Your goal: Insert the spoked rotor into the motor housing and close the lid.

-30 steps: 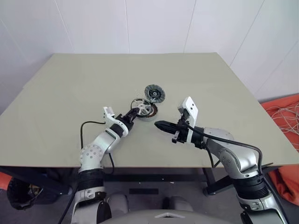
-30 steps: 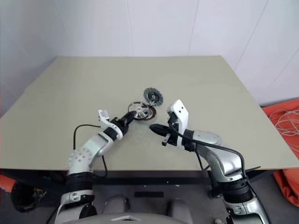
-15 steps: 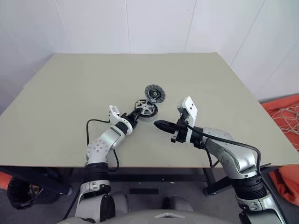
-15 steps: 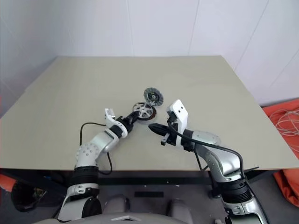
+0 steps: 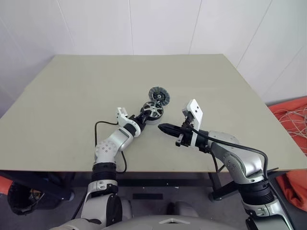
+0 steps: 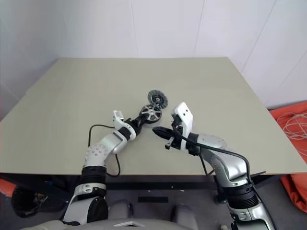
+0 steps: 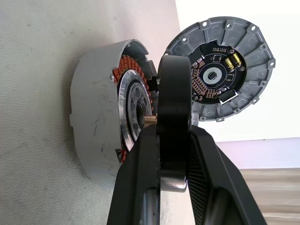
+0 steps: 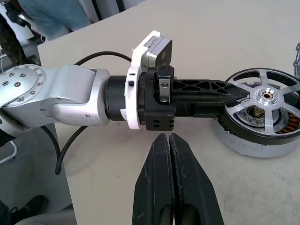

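Observation:
My left gripper is shut on the dark rim of the spoked rotor, a silver six-spoked disc. The rotor hangs slightly tilted just over the open face of the motor housing, which sits on the table. In the left wrist view the rotor shows edge-on between my fingers, close to the housing's copper windings. The grey ribbed lid stands open, joined to the housing's far edge. My right gripper hovers shut and empty, a little to the right of the housing.
The beige table spreads wide around the motor. An orange heap with white cables lies on the floor off the table's right edge. A person's legs show beyond the table's left edge.
My left arm has carried the rotor to the right and forward, from beside the housing's left edge to over its open face. The right arm has kept still.

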You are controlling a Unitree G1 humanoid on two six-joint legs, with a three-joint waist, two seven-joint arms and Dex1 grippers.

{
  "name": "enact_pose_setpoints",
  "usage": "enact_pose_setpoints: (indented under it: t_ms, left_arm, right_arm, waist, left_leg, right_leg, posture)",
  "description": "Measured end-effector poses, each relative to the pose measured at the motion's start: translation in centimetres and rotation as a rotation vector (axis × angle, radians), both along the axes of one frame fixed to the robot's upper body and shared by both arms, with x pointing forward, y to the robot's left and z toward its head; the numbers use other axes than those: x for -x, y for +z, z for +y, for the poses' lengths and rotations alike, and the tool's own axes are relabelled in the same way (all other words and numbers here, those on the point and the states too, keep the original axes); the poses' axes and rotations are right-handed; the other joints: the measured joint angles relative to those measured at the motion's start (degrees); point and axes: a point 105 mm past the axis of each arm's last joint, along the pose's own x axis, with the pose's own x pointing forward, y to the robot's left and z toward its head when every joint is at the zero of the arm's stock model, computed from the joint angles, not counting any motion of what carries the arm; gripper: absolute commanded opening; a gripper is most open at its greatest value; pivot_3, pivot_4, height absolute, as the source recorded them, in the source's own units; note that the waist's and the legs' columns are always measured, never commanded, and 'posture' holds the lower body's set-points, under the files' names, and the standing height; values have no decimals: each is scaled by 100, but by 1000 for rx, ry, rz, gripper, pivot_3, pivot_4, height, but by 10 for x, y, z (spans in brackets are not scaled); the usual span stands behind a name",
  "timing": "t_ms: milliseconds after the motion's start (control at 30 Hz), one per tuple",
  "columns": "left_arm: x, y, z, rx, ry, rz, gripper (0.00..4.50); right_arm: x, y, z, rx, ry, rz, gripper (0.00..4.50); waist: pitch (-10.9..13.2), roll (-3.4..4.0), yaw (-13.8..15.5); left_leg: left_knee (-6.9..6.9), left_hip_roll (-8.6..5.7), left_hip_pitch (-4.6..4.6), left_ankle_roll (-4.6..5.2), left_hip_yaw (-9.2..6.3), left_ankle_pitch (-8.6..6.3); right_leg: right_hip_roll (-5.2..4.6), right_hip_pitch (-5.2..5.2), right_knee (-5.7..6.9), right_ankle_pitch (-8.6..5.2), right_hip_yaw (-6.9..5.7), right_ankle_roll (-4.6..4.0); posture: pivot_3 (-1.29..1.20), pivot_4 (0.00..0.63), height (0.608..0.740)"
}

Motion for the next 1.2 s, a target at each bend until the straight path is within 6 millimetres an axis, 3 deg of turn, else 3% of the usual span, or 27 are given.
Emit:
enact_pose_setpoints:
  t_ms: [367, 1200]
  left_arm:
    - [-3, 15, -1, 23, 5, -55, 4171]
    - [9, 20, 22, 27, 69, -81, 4171]
  right_arm:
    - [0, 0, 0, -1, 2, -2, 0]
    - [0, -3, 2, -2, 7, 5, 0]
  waist:
    - [0, 0, 0]
    - [5, -5, -10]
  left_leg:
    - [3, 1, 11, -1, 0, 1]
    - [-9, 2, -7, 1, 1, 0]
  right_leg:
    - [-2, 16, 1, -1, -1, 2]
    - [0, -7, -9, -2, -4, 1]
  posture:
    - [0, 0, 740]
    - [0, 0, 740]
